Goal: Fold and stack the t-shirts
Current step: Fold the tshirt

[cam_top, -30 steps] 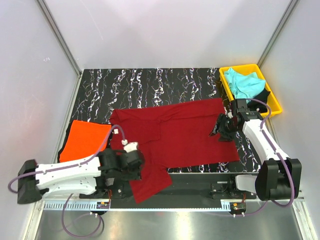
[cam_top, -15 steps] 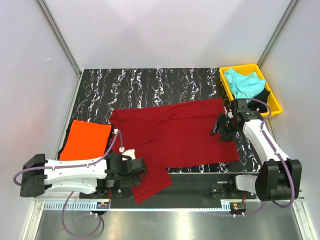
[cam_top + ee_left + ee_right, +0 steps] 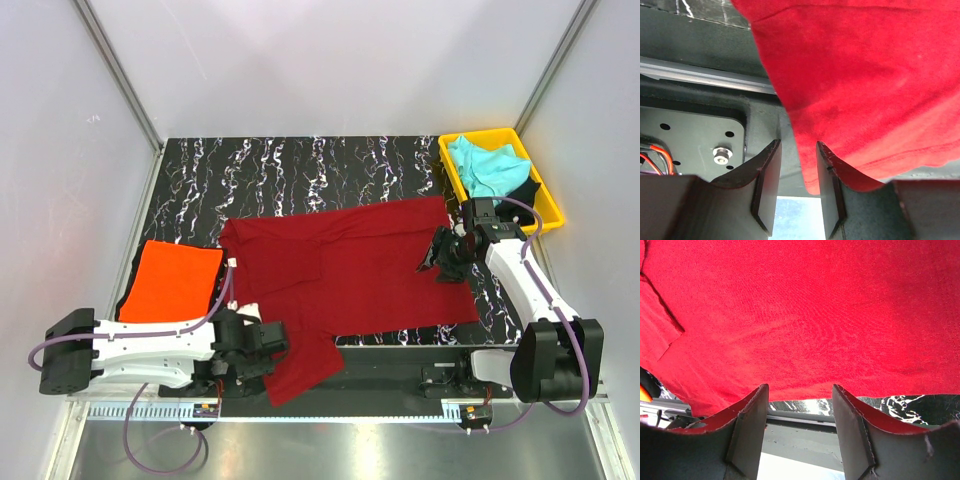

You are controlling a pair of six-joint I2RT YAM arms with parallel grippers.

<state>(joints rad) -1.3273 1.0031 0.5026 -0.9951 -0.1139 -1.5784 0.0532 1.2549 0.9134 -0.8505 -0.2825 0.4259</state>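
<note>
Left claw (image 3: 797,150) stands parted at the near-left corner of the dark red t-shirt (image 3: 350,270); right claw (image 3: 800,390), also released, is at its right edge.

The counter (image 3: 300,170) is black with wiggly white lines on it, like marble, and it fills the middle of the space. Plain white walls (image 3: 330,60) stand at the back and on both sides, and thin silver poles (image 3: 119,75) run up the two back corners. The light is soft and even, and a shiny gray metal strip (image 3: 350,450) lies along the near edge.
</note>
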